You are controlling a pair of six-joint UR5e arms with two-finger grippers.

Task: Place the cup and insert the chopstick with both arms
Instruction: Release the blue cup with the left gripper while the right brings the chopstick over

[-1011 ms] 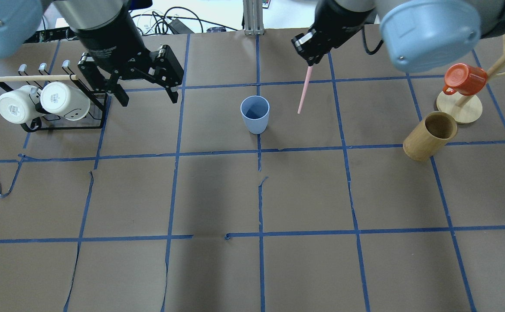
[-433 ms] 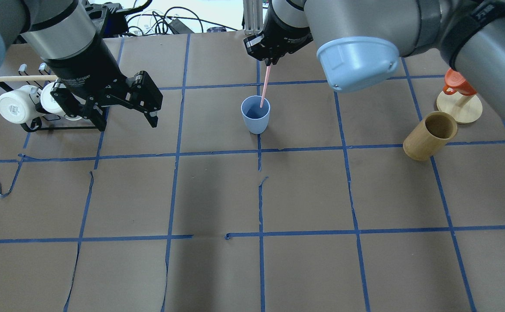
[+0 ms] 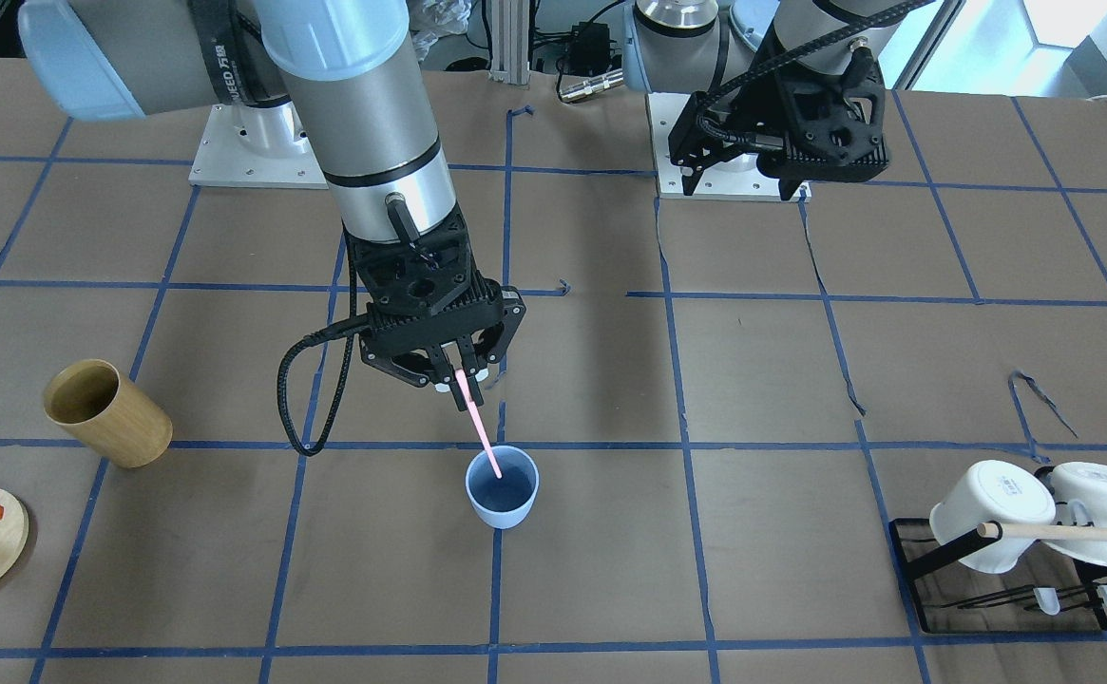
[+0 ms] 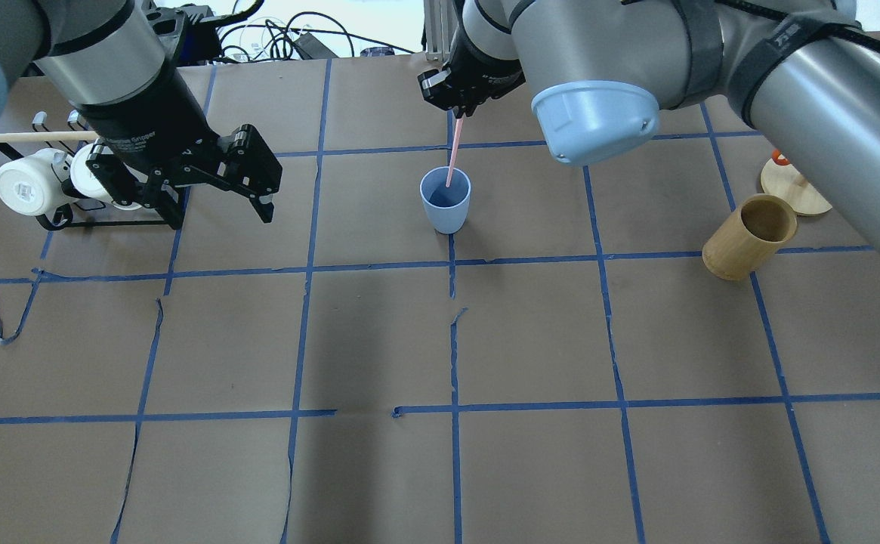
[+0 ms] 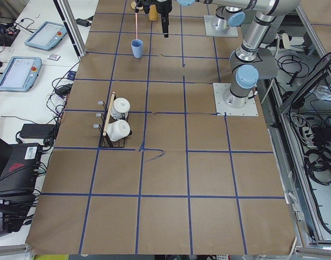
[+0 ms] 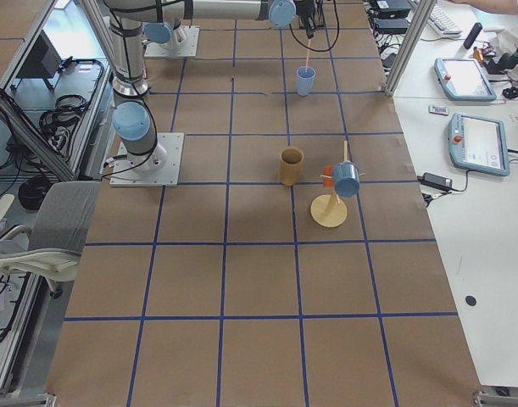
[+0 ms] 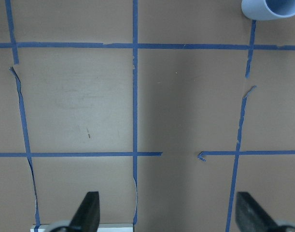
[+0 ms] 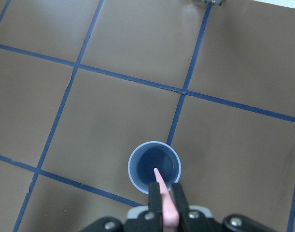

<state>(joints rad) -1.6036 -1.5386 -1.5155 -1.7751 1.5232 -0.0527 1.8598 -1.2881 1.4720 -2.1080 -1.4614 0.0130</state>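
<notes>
Cup step judged done: blue cup (image 4: 445, 199) is seen upright on the table (image 4: 530, 332), at a crossing of the blue tape lines, touched by neither gripper.

Left gripper (image 4: 220, 215) is parked off to the side, between the cup and the mug rack (image 4: 62, 221), well apart from the cup. Fingers (image 7: 89, 215) are spread wide, nothing held between them.

Right gripper (image 3: 459, 382) is positioned above the cup. Its fingers are pinched on the upper end of the pink chopstick (image 3: 481, 429). The stick is held slightly tilted, with the lower end pointed down into the cup mouth. In the front-facing and right wrist views the tip is seen inside the rim. Contact with the cup bottom or wall cannot be told.

Insert step judged in progress, late stage: tip is in, most of the stick length is above the rim, release not yet made.

Left to do, as judged: stick to be lowered further, grip to be opened, arm to be cleared upward without the cup being knocked. Cup looks light and is unsupported, so a side load from the tilted stick could tip it. Risk noted.

Bamboo cup (image 4: 749, 236) on the right side is not involved.
</notes>
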